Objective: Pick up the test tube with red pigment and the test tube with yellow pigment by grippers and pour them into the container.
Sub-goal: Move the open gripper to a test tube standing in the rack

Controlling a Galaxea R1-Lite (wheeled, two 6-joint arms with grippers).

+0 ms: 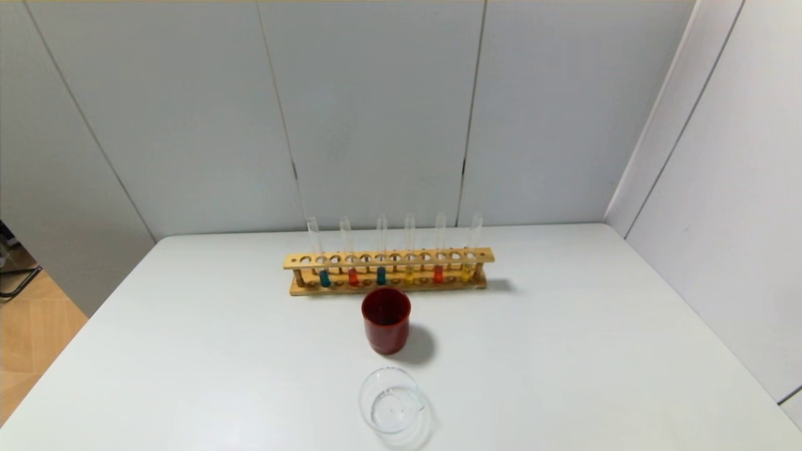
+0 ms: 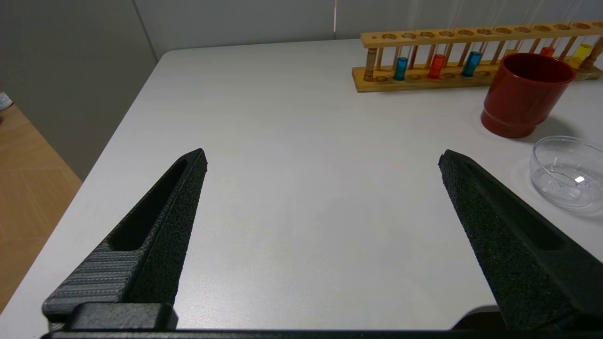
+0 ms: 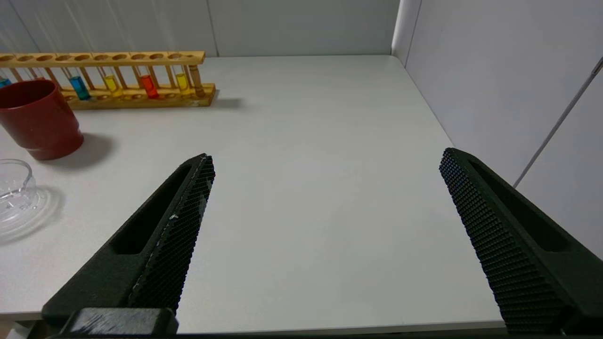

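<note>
Several test tubes stand upright in a wooden rack point(image 1: 388, 258) toward the back of the table. Two hold red pigment point(image 1: 353, 276) point(image 1: 438, 273), two hold yellow pigment point(image 1: 409, 274) point(image 1: 467, 272), and two hold teal. The clear glass container point(image 1: 390, 401) sits near the table's front edge, empty. My left gripper point(image 2: 322, 157) is open and empty over bare table at the front left, with the container point(image 2: 567, 172) off to its side. My right gripper point(image 3: 326, 157) is open and empty over bare table at the front right. Neither gripper shows in the head view.
A dark red cup point(image 1: 386, 319) stands between the rack and the container, close in front of the rack's middle tubes. Grey walls stand behind the table and along its right side. The table's left edge drops to a wooden floor point(image 1: 31, 326).
</note>
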